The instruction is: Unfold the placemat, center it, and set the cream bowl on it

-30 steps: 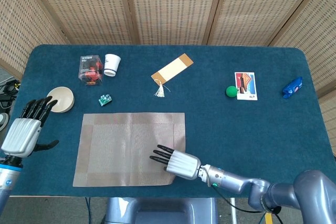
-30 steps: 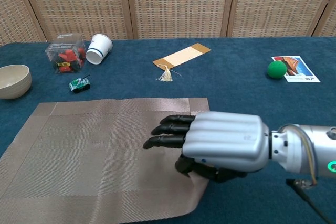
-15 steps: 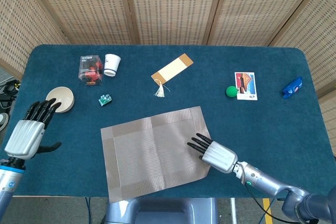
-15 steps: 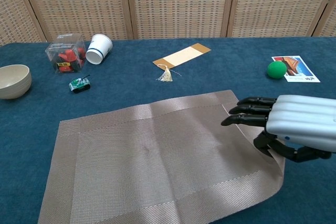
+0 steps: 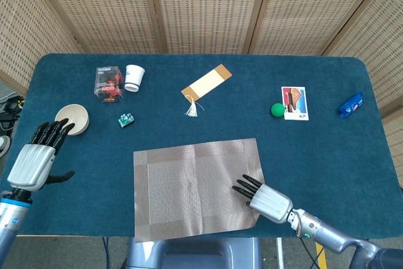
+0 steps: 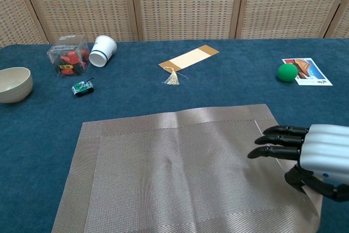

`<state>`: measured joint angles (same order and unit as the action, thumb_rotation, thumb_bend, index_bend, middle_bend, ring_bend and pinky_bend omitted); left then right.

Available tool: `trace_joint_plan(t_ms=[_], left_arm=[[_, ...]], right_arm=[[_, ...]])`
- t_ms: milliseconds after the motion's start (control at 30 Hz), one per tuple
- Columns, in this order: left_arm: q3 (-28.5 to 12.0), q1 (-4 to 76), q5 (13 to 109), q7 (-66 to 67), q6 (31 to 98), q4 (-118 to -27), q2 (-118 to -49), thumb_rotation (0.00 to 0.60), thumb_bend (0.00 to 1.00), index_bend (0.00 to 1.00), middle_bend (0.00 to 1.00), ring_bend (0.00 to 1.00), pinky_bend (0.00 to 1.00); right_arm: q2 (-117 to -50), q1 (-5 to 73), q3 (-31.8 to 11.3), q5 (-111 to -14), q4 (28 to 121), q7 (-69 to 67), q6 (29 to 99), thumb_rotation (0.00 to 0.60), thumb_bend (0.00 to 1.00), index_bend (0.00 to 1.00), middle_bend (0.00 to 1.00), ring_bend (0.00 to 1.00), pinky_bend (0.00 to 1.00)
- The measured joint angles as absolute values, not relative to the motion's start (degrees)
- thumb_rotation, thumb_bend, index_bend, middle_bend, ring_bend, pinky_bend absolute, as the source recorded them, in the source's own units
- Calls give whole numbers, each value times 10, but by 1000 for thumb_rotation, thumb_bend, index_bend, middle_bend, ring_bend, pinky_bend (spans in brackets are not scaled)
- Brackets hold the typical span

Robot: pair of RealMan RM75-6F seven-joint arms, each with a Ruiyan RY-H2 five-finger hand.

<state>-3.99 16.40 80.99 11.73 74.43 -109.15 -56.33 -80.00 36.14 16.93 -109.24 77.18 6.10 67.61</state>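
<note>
at lower centre, the right hand point(image 5: 269, 201) pinches the unfolded placemat point(image 5: 189, 184), centering it; next, release and fetch the cream bowl point(image 5: 72, 118).

Behind the counter point(image 5: 327, 155) stands a folding screen point(image 5: 201, 4) of woven, cane-like panels in a pale tan, each panel framed by light wooden posts point(image 5: 263, 4). In the head view the posts lean outward like a fan (an effect of the steep downward angle), while the chest view shows them upright. The counter is covered in a deep blue, carpet-like cloth with rounded far corners. The light is even and soft, casting only faint shadows. At the left edge of the head view, beyond the counter, a strip of grey floor point(image 5: 7, 102) shows with dark cables lying on it.
</note>
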Motion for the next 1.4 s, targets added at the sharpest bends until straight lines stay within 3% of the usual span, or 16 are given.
trace_joint_plan(t_ms=[400,500,533,667,733,1000,1200,1400], left_arm=[[-40,167,803,120,737,-1090,-564,600,0,0,0,0,0],[-40,167,800,121,736,-1089,-565,600,0,0,0,0,0],[-41,168,800,121,736,-1089,-565,600,0,0,0,0,0],[-41,168,799,122,736,-1090,-565,600,0,0,0,0,0],[-41,168,798,123,736,-1089,-565,600,0,0,0,0,0],[-41,168,797,123,735,-1089,-567,600,0,0,0,0,0],[-40,167,800,122,739,-1087,-568,600,0,0,0,0,0],[-41,166,804,127,744,-1080,-569,600,0,0,0,0,0]], right_arm=[[-786,383,177,-1131,810,85,645,600,740,743,157,0,0],[-785,382,178,-1140,808,91,645,600,696,703,151,0,0],[-786,381,177,-1142,806,94,647,600,620,621,138,0,0],[-784,379,171,-1138,802,92,648,600,99,98,15,0,0],[-777,379,171,-1136,806,91,645,600,2,4,0,0,0],[-733,378,160,-1140,843,168,645,600,0,0,0,0,0],[-670,363,144,-1136,861,167,712,600,0,0,0,0,0],[-622,327,124,-1090,820,107,783,600,0,0,0,0,0]])
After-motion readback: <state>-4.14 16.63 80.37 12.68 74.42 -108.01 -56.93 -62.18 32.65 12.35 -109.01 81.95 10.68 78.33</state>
